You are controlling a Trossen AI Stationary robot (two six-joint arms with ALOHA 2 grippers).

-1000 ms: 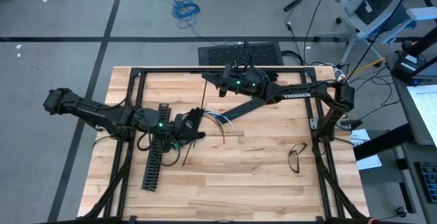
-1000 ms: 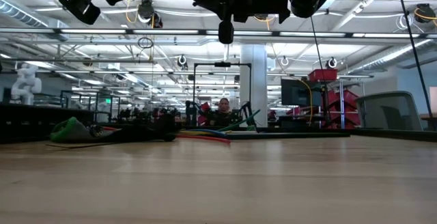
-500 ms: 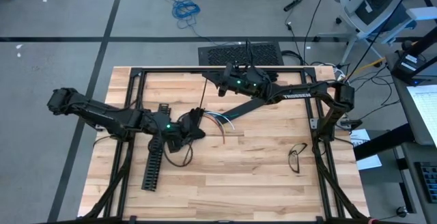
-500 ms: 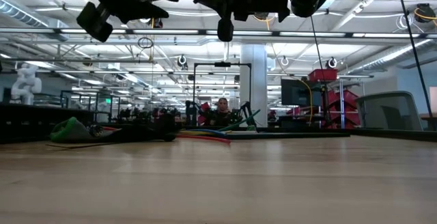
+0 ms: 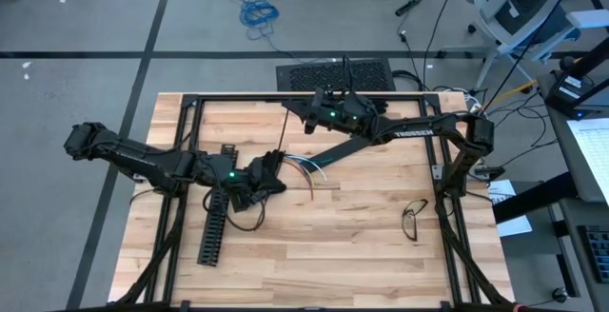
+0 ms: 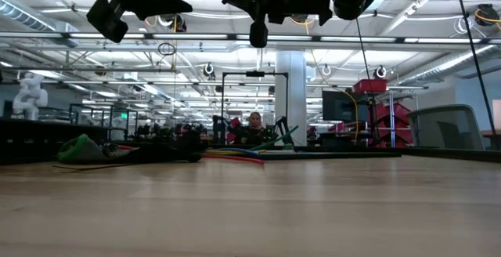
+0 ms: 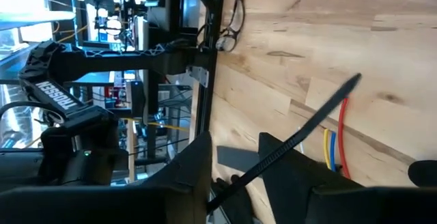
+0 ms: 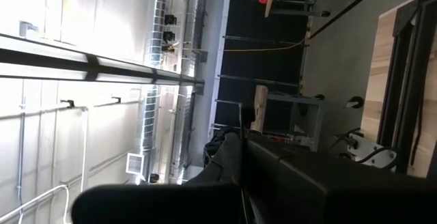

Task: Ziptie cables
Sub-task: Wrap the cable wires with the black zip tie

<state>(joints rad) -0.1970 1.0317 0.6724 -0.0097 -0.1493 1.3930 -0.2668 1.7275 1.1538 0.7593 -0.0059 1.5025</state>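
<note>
- High view: left gripper (image 5: 269,171) over mid-table, just left of the cables (image 5: 306,166), its own dark cable hanging in a loop (image 5: 249,219).
- Left wrist view: fingers (image 7: 194,173) closing on a black zip tie (image 7: 300,138); strap runs diagonally out between them over the wood, tip near the red, yellow and blue wire ends (image 7: 334,142).
- Cables fanned out at table centre, between the two arms; low view shows them lying flat, red and green strands (image 6: 239,153) visible.
- Black slotted channel (image 5: 215,219) lying on table below left arm, beside left frame rail.
- Right gripper (image 5: 288,108) raised near far edge of table, well apart from cables; jaws pressed together, thin black strip (image 5: 284,139) hanging down from the gripper area.
- Eyeglasses (image 5: 413,219) on table near right frame rail.
- Low view: person (image 6: 255,124) seated in room behind table.
</note>
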